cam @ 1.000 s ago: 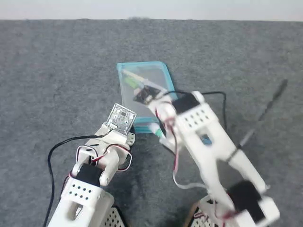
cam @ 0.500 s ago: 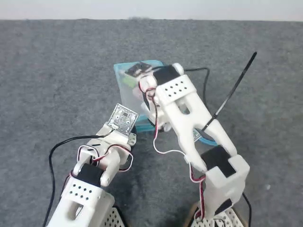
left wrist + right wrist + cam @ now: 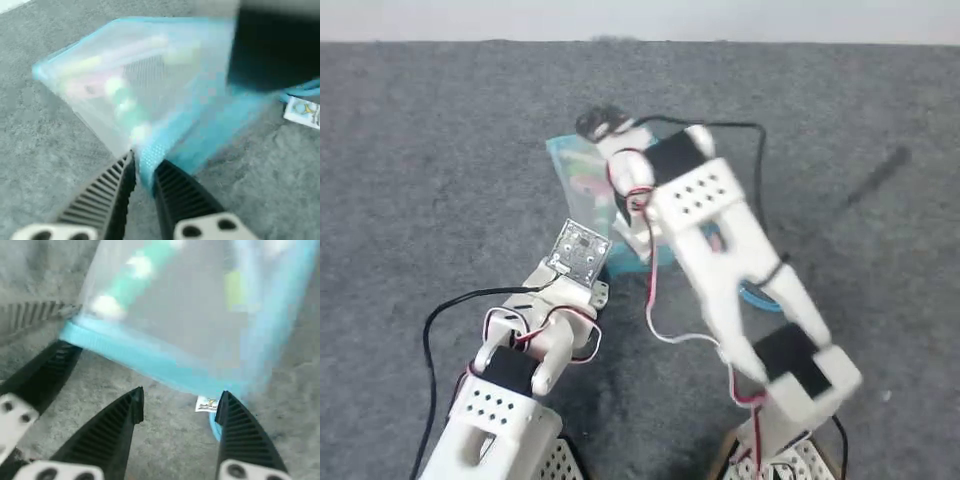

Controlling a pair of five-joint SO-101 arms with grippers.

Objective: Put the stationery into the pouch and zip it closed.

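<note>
Pouch seeming light, floppy, slippery film; left gripper pinching stiffer blue trim, right gripper gaping beside it. Trim looking safest hold.

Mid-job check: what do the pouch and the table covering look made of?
The pouch looks like clear, flexible plastic film with a teal woven-looking border: coloured stationery shows through, and the edge pinched by the left gripper shows a weave. The table covering seems grey felt or short carpet, matte and fuzzy.
</note>
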